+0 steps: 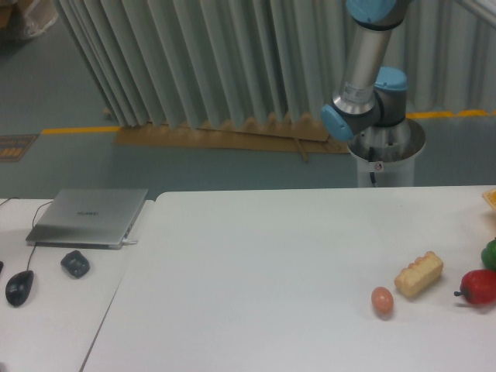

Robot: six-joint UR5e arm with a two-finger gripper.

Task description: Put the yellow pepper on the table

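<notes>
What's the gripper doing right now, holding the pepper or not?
Gripper: out of the camera's view, so open, closed or holding cannot be told. No yellow pepper is clearly visible either.

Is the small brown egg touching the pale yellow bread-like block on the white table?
No, the small brown egg lies apart from the pale yellow bread-like block, with bare white table visible between them.
</notes>
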